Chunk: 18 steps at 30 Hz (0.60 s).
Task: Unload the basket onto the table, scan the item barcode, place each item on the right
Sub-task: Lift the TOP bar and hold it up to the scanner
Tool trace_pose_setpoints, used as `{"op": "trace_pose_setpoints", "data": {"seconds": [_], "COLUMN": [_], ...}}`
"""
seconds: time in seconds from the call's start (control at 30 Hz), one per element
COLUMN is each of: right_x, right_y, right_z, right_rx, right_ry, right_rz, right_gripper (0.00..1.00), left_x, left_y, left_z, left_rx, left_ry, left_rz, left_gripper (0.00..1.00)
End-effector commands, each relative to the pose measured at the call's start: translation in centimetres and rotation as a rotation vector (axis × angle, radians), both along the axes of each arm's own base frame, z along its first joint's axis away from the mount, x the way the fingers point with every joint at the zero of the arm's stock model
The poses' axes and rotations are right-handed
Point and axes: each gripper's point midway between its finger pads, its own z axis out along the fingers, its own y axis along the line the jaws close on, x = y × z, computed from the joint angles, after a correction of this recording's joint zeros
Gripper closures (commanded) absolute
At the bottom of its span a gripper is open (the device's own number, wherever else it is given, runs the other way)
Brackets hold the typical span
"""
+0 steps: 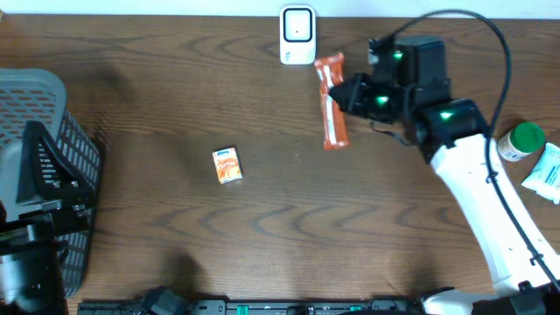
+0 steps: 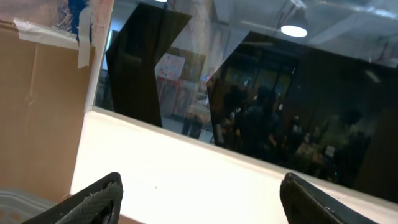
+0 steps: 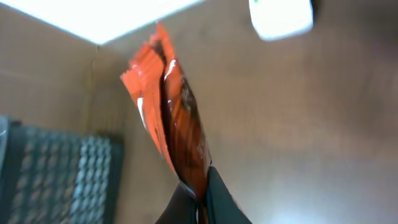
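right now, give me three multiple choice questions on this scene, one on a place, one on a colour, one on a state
1. Where is the box?
A) held in the air
B) on the table, left of the packet
C) on the table, right of the packet

2. What colour is the bottle lid?
A) green
B) red
C) black

3. The right gripper is:
A) open and empty
B) shut on the packet
C) shut on the box

Answers:
1. B: the overhead view shows the box lying on bare wood to the left of the packet.
2. A: the lid is plainly green in the overhead view.
3. B: the right wrist view shows its fingers pinched on the packet.
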Motion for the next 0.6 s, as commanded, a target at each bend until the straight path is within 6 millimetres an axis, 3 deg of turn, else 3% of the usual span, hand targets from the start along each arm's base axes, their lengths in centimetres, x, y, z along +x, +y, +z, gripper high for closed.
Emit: {"op": "trace_pose_setpoints", "data": {"seconds": [0.0, 0.13, 0.23, 0.37, 0.57], "right_x": [3.8, 7.6, 10.5, 14.7, 18.8], "right_y": [-3.0, -5.3, -4.0, -2.2, -2.0], "right_z": [1.2, 3.5, 3.9, 3.0, 0.5], "right_rx": [-0.233, -0.460, -0.535, -0.607, -0.717], "right_ry": [-0.203, -0.442, -0.589, -0.785, -0.922], "right_rz": [-0.249, -0.468, -0.472, -0.467, -0.621], "right_gripper": [0.99, 0.99, 0.99, 0.99, 0.99], "left_x": [0.0, 0.1, 0.1, 0.4, 0.9], "left_y": [0.0, 0.0, 0.0, -0.2, -0.5], "left_z": [-0.6, -0.8, -0.8, -2.2, -5.4], "left_rx": [0.008, 0.013, 0.014, 0.051, 0.135], "left_ry": [0.017, 0.025, 0.026, 0.088, 0.226], "left_rz": [0.002, 0.002, 0.002, 0.003, 0.003], "left_gripper": [0.19, 0.18, 0.18, 0.18, 0.18]}}
